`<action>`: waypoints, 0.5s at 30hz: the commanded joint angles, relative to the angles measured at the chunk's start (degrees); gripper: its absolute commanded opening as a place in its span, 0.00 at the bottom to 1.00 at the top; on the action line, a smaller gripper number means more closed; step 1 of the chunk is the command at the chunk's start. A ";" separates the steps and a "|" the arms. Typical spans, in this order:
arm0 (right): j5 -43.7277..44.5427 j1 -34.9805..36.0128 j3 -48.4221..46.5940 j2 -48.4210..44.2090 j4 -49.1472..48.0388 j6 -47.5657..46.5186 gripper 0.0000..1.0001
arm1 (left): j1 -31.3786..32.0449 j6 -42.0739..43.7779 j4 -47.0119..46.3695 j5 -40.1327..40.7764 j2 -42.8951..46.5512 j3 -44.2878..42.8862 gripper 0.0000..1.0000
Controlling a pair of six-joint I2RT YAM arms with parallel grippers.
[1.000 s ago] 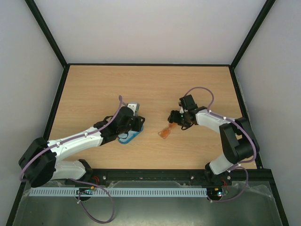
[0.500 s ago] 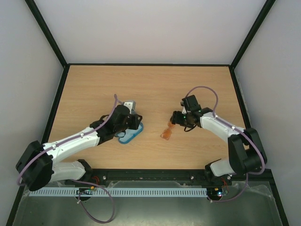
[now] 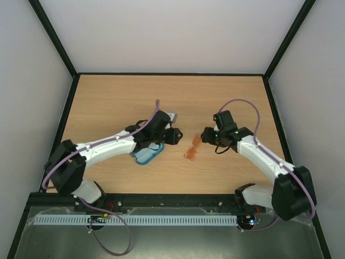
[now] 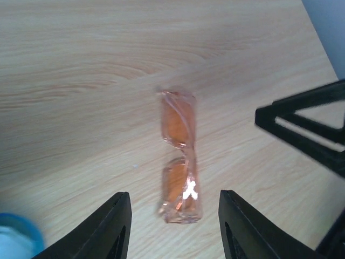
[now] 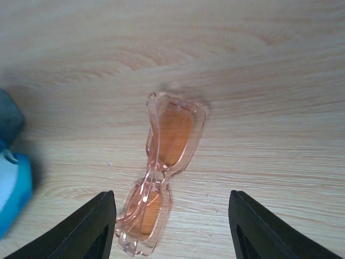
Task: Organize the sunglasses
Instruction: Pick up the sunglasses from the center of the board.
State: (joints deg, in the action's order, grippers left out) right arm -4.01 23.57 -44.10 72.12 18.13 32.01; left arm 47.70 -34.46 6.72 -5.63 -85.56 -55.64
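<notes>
A folded pair of thin-framed sunglasses with orange translucent lenses lies on the light wooden table, between two robot arms. The left gripper and right gripper flank it, jaws apart, gripping nothing.

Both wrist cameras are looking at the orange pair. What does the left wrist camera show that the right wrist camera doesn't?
Only the left wrist view: the black fingers of the right tool, at the right edge of the picture.

Only the right wrist view: a dark grey shape at the left edge, too cropped to identify.

Both: the orange sunglasses lying on the wooden table, framed by that arm's own open fingers, and part of the blue case at the left.
</notes>
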 commanded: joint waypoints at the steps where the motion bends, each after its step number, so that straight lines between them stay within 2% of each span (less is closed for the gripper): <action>1: 4.90 -1.80 -1.92 -7.63 5.88 2.39 0.58 | 2.76 0.48 5.39 -3.48 -5.67 -5.42 0.48; 7: 6.01 -4.47 -2.99 -17.20 8.49 3.59 0.59 | 6.87 2.47 11.87 -3.26 -16.55 -16.13 0.48; 15: 4.01 -4.92 -2.63 -20.52 9.12 3.77 0.58 | 8.89 7.70 20.16 -0.69 -28.04 -28.27 0.45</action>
State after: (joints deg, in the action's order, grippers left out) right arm 0.51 19.05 -46.39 52.42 24.05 35.20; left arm 56.10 -30.70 19.84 -7.99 -110.45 -79.50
